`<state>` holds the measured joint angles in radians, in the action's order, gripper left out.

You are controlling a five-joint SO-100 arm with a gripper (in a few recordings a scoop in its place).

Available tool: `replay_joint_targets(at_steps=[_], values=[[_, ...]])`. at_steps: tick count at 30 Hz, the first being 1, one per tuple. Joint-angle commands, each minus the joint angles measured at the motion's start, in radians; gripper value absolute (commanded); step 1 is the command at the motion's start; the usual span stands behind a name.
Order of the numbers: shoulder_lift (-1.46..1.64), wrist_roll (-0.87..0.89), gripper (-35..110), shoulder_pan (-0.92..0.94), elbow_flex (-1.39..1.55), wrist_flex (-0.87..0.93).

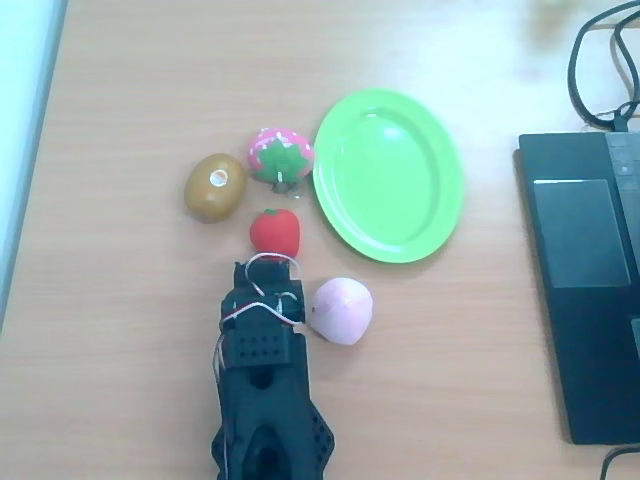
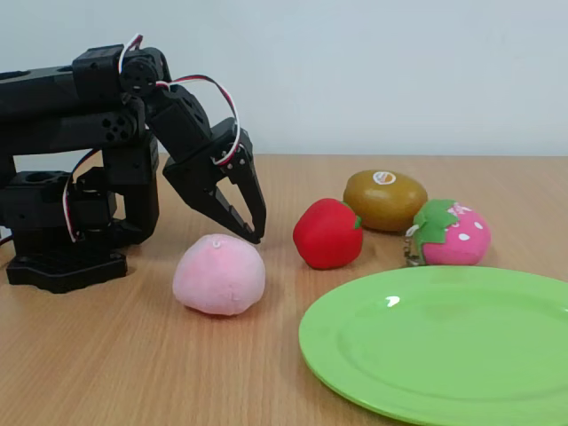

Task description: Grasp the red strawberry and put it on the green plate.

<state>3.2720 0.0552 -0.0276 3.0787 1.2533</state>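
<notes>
Red and round, the small plush strawberry (image 1: 274,230) with its dark green leaf patch is found on the wooden table (image 1: 120,330), directly ahead of the black two-finger gripper (image 1: 268,268) and just beyond its fingertips in the overhead view. In the fixed view the gripper (image 2: 252,229) is seen tilted down, tips low, the strawberry (image 2: 327,233) just to its right, apart from it. The fingers appear nearly together and hold nothing. The large lime-green oval plastic plate (image 1: 388,175) lies past the strawberry, up and right in the overhead view. A short forward reach is judged sufficient.
</notes>
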Motion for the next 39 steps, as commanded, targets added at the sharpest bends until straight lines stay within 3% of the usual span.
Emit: replay_joint_targets(at_steps=[1,10,17,23,30,39], values=[[-0.486,-0.137,-5,-0.08,-0.466,-0.11],[-0.492,-0.199,-4,-0.072,-0.485,-0.109],[-0.545,-0.285,26,-0.049,-0.551,0.005],[-0.589,-0.408,40,-0.002,-0.589,0.026],[-0.742,-0.483,40,0.094,-0.641,-0.011],[-0.93,-0.558,38,0.152,-0.63,-0.187]])
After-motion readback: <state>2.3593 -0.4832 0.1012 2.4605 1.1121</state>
